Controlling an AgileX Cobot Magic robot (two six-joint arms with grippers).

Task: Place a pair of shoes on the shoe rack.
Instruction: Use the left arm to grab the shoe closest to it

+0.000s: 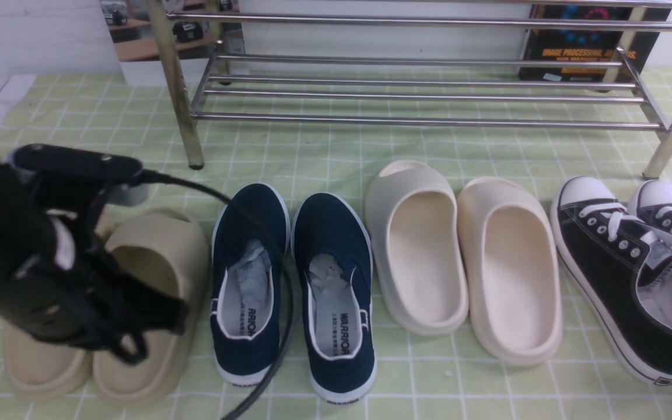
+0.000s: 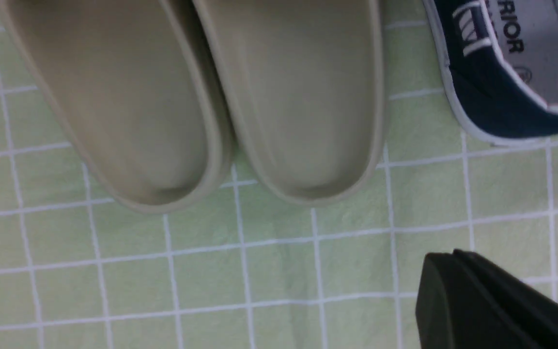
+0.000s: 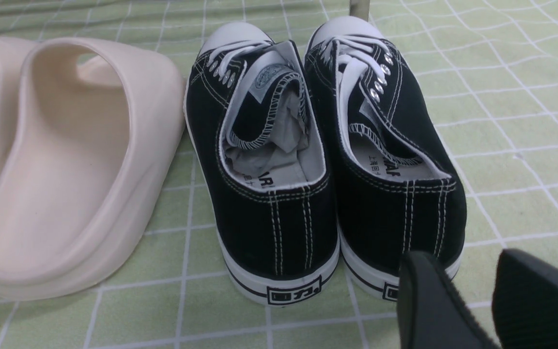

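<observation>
The two navy slip-on shoes stand side by side on the green checked cloth, the left shoe (image 1: 252,217) and the right shoe (image 1: 325,230), toes toward the chrome shoe rack (image 1: 417,121) at the back. The rack's lower shelf holds nothing. My left gripper (image 1: 129,349) hangs low over the heels of the beige slides, left of the navy pair; its fingers (image 2: 446,271) are pressed together and empty. The left navy shoe's heel (image 2: 487,109) shows in the left wrist view. My right gripper (image 3: 472,276) is open and empty behind a black sneaker's heel; it is outside the front view.
Beige slides (image 1: 158,256) lie under my left arm. Cream slides (image 1: 423,262) sit right of the navy pair, then black lace-up sneakers (image 1: 601,256), also in the right wrist view (image 3: 269,228). The arm's cable (image 1: 282,326) crosses the left navy shoe. A dark box (image 1: 581,52) stands behind the rack.
</observation>
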